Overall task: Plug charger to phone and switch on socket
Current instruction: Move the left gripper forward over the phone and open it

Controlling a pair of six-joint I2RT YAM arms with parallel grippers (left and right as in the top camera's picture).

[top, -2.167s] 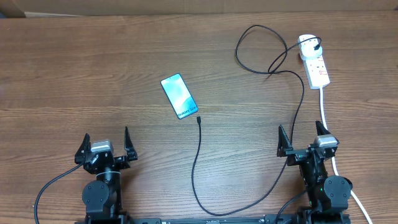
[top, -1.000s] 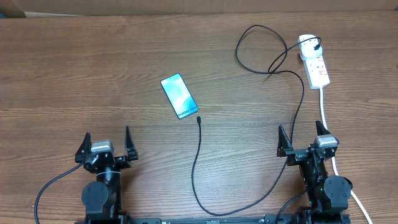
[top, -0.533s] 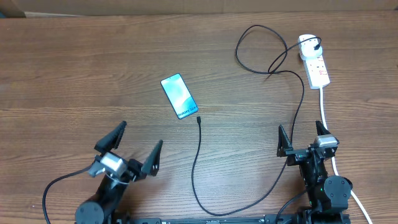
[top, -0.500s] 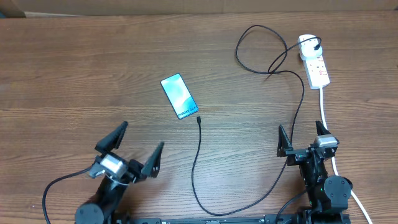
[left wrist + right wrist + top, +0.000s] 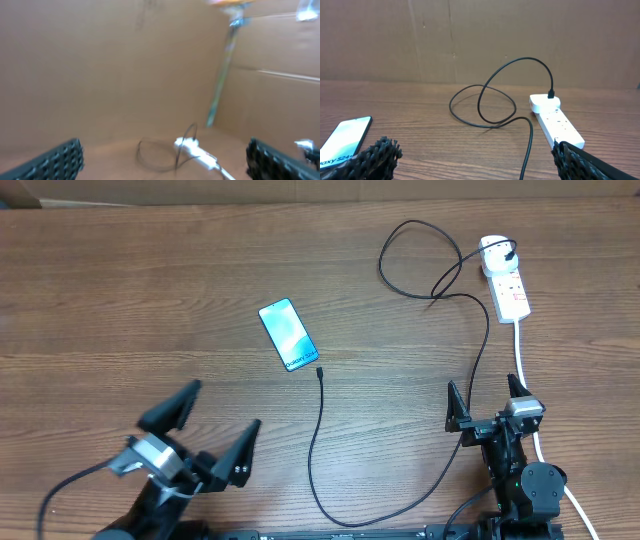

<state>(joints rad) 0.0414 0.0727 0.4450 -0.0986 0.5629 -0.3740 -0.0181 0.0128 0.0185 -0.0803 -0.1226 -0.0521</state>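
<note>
Right, my left gripper [image 5: 227, 404] and right gripper [image 5: 481, 383] gape empty, so I'd pinch the limp-looking, light charger [image 5: 320, 395] just behind its stiff plug tip [image 5: 320, 371], near the phone [image 5: 286, 334].

Your left gripper [image 5: 222, 407] sits turned diagonally toward the right, jaws spread wide. Your right gripper [image 5: 481, 385] points straight ahead, jaws equally wide.

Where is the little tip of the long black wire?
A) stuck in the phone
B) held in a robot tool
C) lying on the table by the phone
C: the thin black cable's plug tip lies loose on the brown wooden table beside the slim blue-screened phone, not plugged in.
</note>
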